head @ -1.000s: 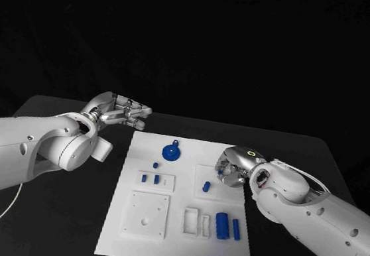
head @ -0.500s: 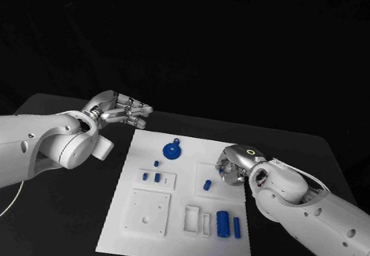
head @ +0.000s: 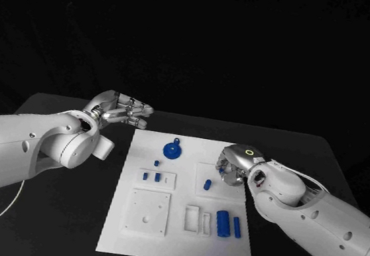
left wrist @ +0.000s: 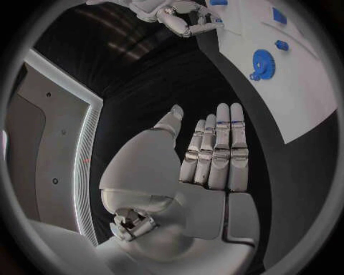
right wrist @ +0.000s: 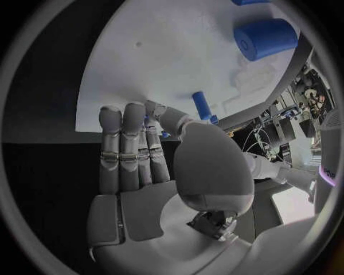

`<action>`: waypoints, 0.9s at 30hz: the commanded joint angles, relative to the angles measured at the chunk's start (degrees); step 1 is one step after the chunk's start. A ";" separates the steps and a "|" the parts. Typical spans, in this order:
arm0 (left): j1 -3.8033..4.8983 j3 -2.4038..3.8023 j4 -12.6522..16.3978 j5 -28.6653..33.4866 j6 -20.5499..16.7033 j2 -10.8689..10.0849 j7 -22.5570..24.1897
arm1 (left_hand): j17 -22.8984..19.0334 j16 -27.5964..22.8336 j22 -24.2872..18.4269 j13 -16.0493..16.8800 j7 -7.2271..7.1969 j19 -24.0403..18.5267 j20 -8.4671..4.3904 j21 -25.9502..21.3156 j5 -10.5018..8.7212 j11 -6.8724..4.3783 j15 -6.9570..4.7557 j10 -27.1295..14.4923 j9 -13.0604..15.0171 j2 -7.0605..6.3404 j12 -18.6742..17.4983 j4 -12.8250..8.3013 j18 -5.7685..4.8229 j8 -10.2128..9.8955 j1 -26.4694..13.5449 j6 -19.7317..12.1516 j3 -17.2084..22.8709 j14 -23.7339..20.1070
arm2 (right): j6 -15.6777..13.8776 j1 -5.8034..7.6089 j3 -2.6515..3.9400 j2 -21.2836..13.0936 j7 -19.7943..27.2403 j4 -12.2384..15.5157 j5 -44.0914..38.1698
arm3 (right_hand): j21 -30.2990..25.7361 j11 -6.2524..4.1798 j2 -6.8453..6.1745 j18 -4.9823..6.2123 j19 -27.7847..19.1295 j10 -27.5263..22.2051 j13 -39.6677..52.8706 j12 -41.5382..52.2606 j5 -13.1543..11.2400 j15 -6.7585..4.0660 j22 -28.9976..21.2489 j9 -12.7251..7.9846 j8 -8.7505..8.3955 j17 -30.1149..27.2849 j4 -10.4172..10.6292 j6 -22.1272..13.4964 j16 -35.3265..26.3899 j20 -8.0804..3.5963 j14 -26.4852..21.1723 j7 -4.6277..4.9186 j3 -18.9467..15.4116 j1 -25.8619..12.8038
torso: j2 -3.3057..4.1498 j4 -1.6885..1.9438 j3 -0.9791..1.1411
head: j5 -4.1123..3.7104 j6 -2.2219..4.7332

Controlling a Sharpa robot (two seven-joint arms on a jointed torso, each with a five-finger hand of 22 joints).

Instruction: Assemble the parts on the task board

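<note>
Nearest the robot's body on the task board [head: 126, 242] sit two blue cylinders side by side, a thick one [head: 223, 223] and a thin one [head: 236, 228], both lying with their long axes running away from the robot, back along the right forearm from its hand. Further out, the right hand [head: 230, 166] hovers at the board's right edge, fingers curled in toward the thumb, thumb bent in; a speck of blue shows by its fingertips in the right wrist view, but I can't tell whether it holds anything. Just inboard of that hand lies a short blue peg [head: 206, 185], long axis also pointing away from the robot, and the right hand is much the nearer, but the blue piece at its fingertips looks the one being picked. Beyond that peg from the right hand are three smaller blue pieces: a pair [head: 150, 178] and a single [head: 156, 164]. Farther still is one blue gear [head: 171, 150]. The left hand [head: 120, 110] hangs off the board beyond its far left corner, fingers extended, empty, with the gear its closest part.
</note>
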 commanded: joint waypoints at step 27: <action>0.08 0.06 -0.48 -1.94 0.75 0.03 0.12 | -0.02 -0.15 -0.40 -0.06 -0.05 0.11 0.05 0.60 0.43 -0.07 0.07 0.05 -0.04 0.55 0.04 -0.98 -0.86 0.18 -0.11 -0.54 0.35 0.06 | -3.01 -0.92 3.01 -1.26 -2.10 4.80 -2.17 | -5.29 -1.77 -0.32 -0.20 4.67 3.08 0.18 0.18 3.58 -1.30 11.25 0.45 0.17 -3.46 -0.06 1.73 2.83 -0.77 -0.39 -0.53 1.19 -1.57 | -0.04 -0.07 -0.07 | 0.04 0.18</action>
